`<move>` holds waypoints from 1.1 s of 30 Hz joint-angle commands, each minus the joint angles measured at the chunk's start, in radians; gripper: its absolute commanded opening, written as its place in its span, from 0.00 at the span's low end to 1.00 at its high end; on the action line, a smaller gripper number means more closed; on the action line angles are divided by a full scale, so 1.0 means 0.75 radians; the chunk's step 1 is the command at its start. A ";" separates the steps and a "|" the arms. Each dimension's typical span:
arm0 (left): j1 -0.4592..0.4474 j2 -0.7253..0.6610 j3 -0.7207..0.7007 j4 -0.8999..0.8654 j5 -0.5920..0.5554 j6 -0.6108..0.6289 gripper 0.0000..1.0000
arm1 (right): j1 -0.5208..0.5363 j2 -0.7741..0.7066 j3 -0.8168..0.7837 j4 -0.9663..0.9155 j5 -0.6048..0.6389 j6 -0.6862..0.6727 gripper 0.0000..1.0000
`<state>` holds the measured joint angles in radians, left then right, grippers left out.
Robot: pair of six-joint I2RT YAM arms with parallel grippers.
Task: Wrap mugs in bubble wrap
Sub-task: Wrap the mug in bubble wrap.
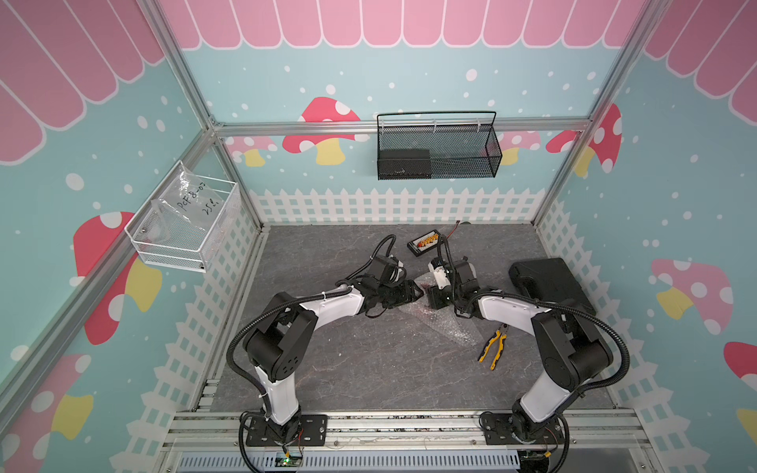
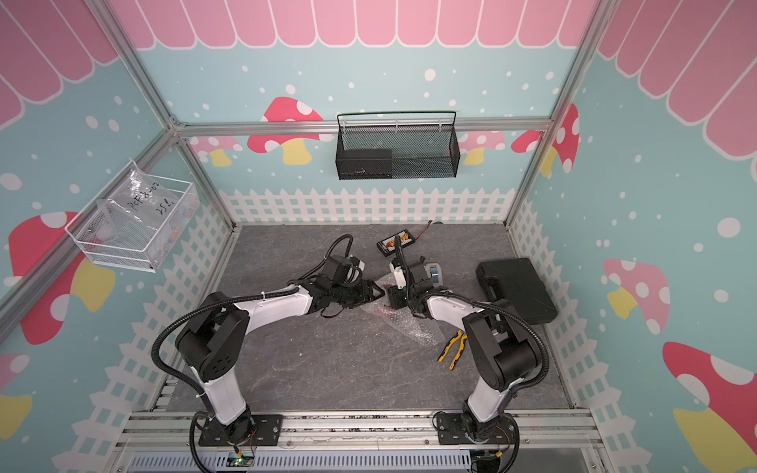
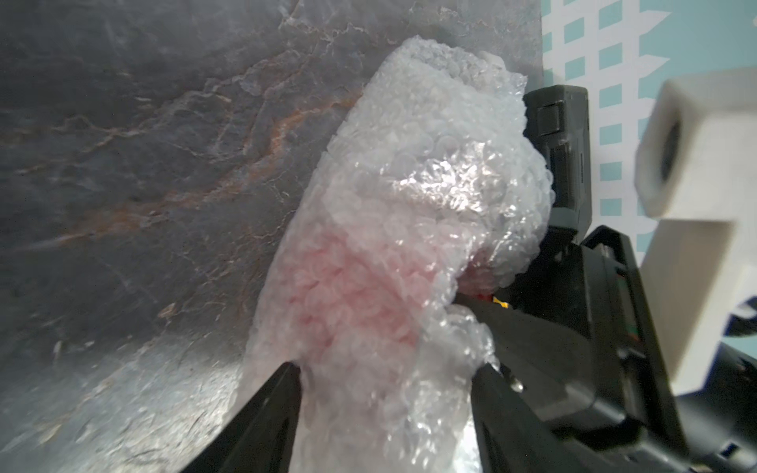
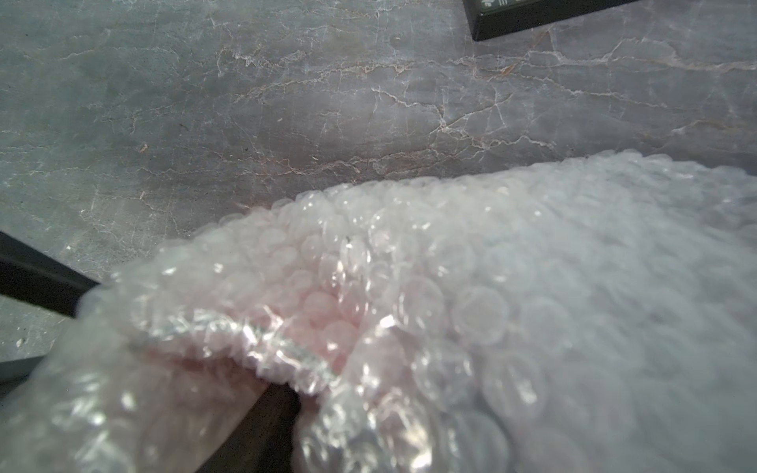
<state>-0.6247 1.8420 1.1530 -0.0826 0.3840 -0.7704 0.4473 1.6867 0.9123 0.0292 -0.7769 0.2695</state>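
Note:
The mug (image 3: 348, 286) lies on the table between my two grippers. It is bundled in bubble wrap (image 3: 430, 172) and shows only as a red blur through the plastic. My left gripper (image 3: 387, 368) has a dark finger pressed against each side of the bundle's near end. My right gripper (image 1: 434, 297) grips the bundle from the opposite side. In the right wrist view the wrap (image 4: 532, 307) covers its jaws, and one dark finger (image 4: 262, 417) pokes out from under a fold. In both top views a loose tail of wrap (image 1: 444, 325) (image 2: 405, 325) trails over the table towards the front right.
Yellow-handled pliers (image 1: 493, 348) lie just beyond the wrap's tail. A black case (image 1: 549, 282) sits at the right wall. A small black connector board (image 1: 424, 245) lies behind the grippers, and a tape roll (image 2: 434, 273) sits beside the right wrist. Wire baskets (image 1: 438, 147) hang on the walls.

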 commanded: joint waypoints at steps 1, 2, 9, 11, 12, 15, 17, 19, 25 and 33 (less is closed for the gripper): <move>-0.022 0.015 0.077 -0.193 -0.138 0.056 0.60 | 0.011 0.036 -0.009 -0.066 0.042 -0.036 0.55; -0.026 0.038 0.104 -0.238 -0.155 0.069 0.58 | 0.011 0.029 -0.007 -0.063 0.038 -0.035 0.55; -0.060 0.167 0.195 -0.402 -0.314 0.116 0.55 | 0.011 -0.041 0.006 -0.053 0.060 -0.021 0.58; -0.071 0.225 0.250 -0.472 -0.360 0.144 0.53 | 0.009 -0.099 0.008 -0.053 0.084 -0.023 0.60; -0.073 0.247 0.272 -0.503 -0.373 0.157 0.52 | 0.008 -0.135 0.007 -0.054 0.102 -0.021 0.62; -0.075 0.278 0.310 -0.567 -0.429 0.189 0.48 | -0.023 -0.262 -0.005 -0.053 0.127 -0.031 0.67; -0.075 0.272 0.341 -0.617 -0.459 0.225 0.43 | -0.073 -0.340 -0.020 -0.040 0.112 -0.038 0.71; -0.075 0.263 0.384 -0.688 -0.486 0.276 0.38 | -0.145 -0.376 -0.046 -0.002 0.057 -0.039 0.74; -0.073 0.275 0.509 -0.902 -0.548 0.431 0.28 | -0.316 -0.219 -0.029 0.108 -0.111 -0.004 0.71; -0.086 0.354 0.636 -1.019 -0.526 0.503 0.25 | -0.400 -0.129 0.039 0.136 -0.150 -0.032 0.76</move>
<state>-0.6857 2.0628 1.6196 -0.7223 0.0261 -0.4500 0.1669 1.5955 0.8951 0.0834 -0.8780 0.2623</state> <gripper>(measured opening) 0.257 0.758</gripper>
